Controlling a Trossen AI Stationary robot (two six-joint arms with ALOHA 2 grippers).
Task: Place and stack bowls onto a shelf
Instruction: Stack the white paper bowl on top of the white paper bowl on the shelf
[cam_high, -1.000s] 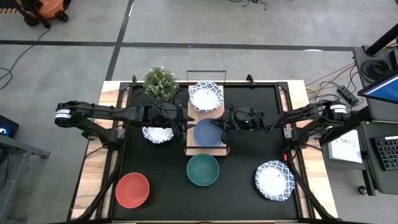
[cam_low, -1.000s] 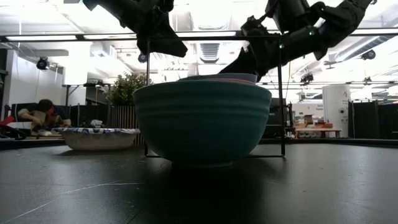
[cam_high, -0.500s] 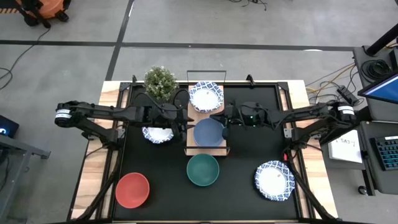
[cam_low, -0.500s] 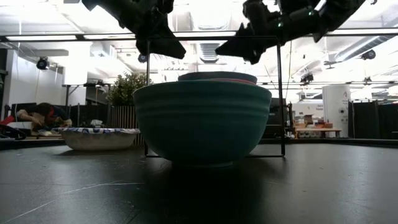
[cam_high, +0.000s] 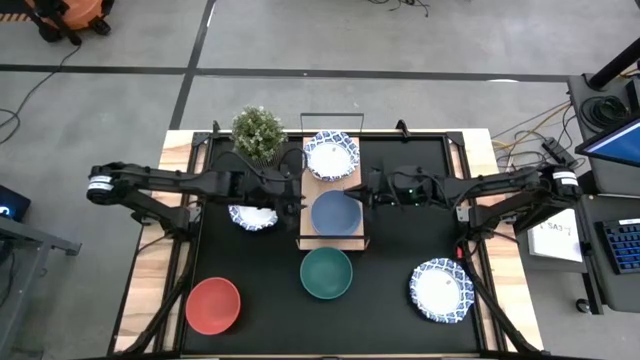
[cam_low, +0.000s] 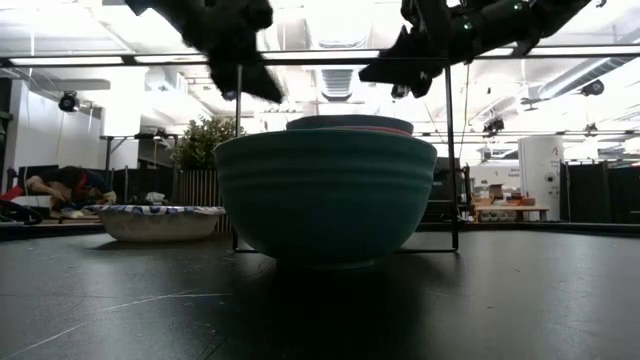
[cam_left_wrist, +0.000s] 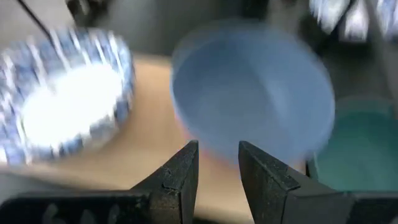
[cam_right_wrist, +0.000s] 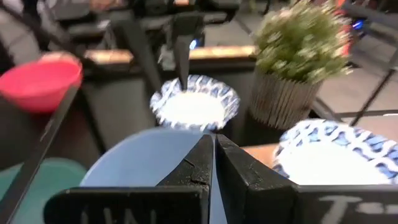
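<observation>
High view: both grippers flank blue bowl (cam_high: 336, 212); left (cam_high: 296, 205) parted, right (cam_high: 364, 190) clenched empty.

Two dark arms, both stretched toward the table middle from opposite sides, raised above the surface. Left gripper (cam_high: 292, 203) at the end of the left arm, fingers (cam_left_wrist: 180, 175) slightly apart with a narrow gap. Right gripper (cam_high: 362, 189) pointing at the left one, fingers (cam_right_wrist: 200, 163) pressed together.
</observation>
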